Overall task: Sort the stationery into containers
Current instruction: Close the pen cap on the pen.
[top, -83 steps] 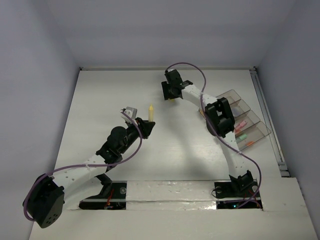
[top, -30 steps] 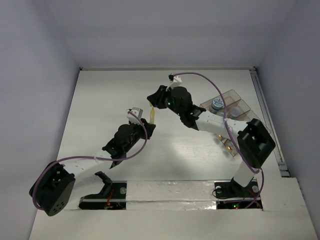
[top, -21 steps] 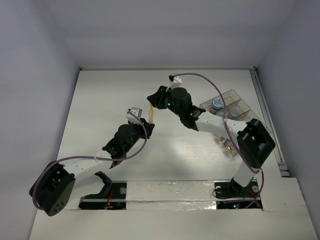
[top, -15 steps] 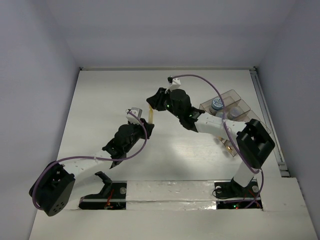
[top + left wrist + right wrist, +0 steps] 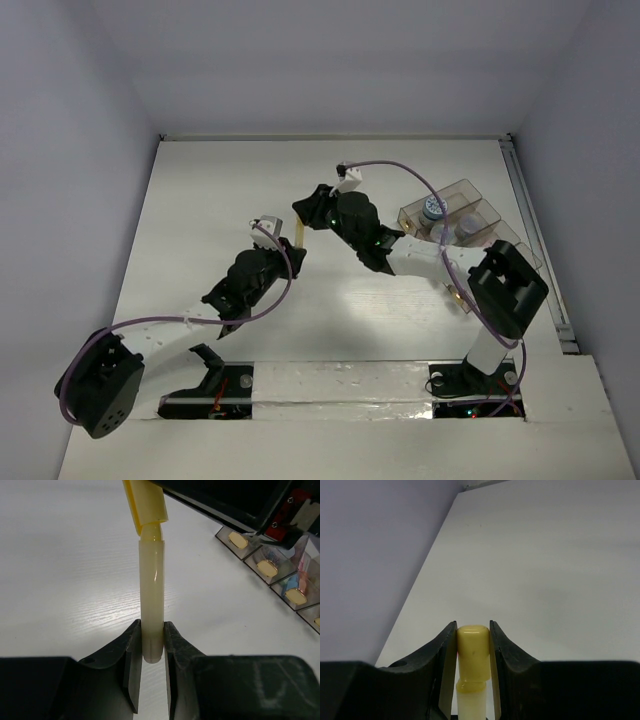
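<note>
Together, the left gripper is pinching the pen by its pale barrel while the right gripper is clamping the yellow cap; the pen is being held over the table, left of the tray.

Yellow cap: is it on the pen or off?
On. The yellow cap sits joined to the pale pen, no gap. The right end effector pinches the cap, the left end effector the pen.
</note>
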Controlling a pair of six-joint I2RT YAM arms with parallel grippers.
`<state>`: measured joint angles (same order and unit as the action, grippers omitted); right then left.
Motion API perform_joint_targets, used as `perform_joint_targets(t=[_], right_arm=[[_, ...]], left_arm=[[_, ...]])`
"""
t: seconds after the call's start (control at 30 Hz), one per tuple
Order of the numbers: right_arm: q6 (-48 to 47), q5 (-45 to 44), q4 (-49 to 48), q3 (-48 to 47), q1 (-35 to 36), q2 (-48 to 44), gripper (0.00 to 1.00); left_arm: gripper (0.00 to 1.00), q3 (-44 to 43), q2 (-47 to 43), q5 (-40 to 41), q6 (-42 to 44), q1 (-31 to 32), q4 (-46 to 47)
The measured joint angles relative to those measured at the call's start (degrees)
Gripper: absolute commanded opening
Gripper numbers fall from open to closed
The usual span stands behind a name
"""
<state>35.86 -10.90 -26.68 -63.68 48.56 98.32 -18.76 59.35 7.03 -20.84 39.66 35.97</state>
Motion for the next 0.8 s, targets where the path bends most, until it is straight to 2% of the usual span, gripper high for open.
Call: perform_joint_targets(t=[0.53, 0.8], right_arm=[[0.0, -11.41, -6.21, 0.87, 5.88, 0.42, 0.04], [0.39, -11.63, -8.63, 1.51, 6.4, 0.72, 0.02]], left_arm=[[0.0, 0.13, -2.75, 1.79, -0.04, 0.0, -1.25], [0.0, 0.57, -4.83, 2.47, -0.09, 0.0, -2.12]])
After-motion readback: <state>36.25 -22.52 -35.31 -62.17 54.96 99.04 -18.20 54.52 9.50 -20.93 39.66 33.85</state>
